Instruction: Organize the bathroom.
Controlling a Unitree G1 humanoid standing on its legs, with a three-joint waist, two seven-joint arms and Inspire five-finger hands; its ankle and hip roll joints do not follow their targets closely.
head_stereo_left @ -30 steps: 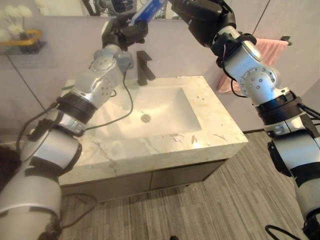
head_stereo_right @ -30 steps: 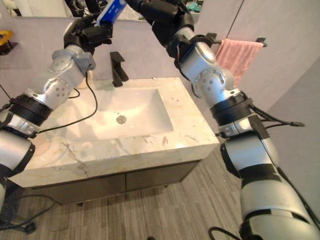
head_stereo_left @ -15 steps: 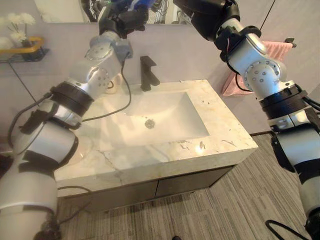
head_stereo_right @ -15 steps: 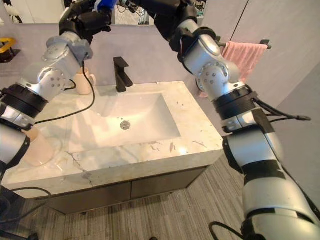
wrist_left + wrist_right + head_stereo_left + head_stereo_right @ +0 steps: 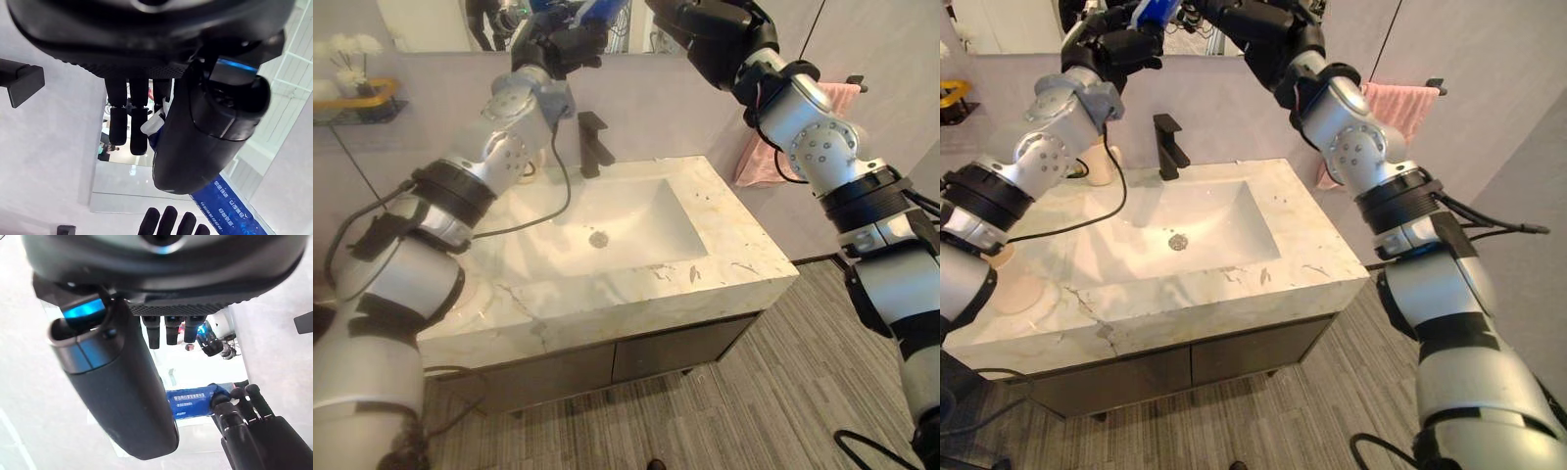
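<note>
Nearest to me the white marble vanity top [image 5: 744, 257] lies bare along its front edge, the rectangular basin [image 5: 607, 220] sunk in its middle with the drain at the centre. At the left edge a round beige coaster [image 5: 1023, 292] sits flat, and further back, near the rear left corner, a pale beige cup [image 5: 1101, 162] stands upright just beside the matte black faucet [image 5: 591, 143] on the back edge. Off the right side, a pink towel [image 5: 1393, 108] hangs on the wall rail.

Now up high, against the mirror: both arms are raised above the back edge. The left hand [image 5: 564, 46] has its fingers curled round a blue tube [image 5: 1157, 13], gripping the lower end; the tube's long axis slants up and toward the right hand [image 5: 249, 431]. From the right wrist, that hand's fingers look straight and relaxed, holding nothing, close by the tube's free end. A handover looks likely, the right hand closing on the free end.
</note>
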